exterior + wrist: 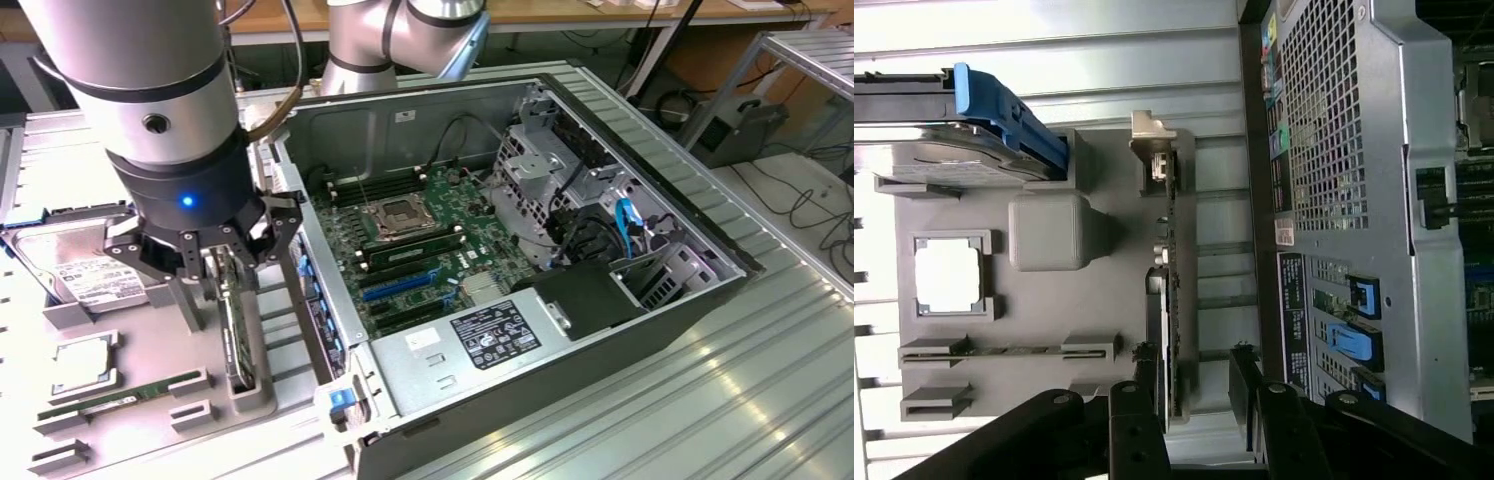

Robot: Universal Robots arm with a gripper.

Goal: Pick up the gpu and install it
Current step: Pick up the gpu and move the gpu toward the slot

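gpu (pixel 1170 235) upright between spread gripper (pixel 1194 372) jaws

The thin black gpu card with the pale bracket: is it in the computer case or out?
Out: the gpu stands on edge in the grey tray beside the open computer case, under the black gripper.

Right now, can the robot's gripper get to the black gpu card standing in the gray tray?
Probably yes. The gripper hangs right over the gpu, with one finger on each side of the card. Nothing sits between them, and the computer case stands off to the side.
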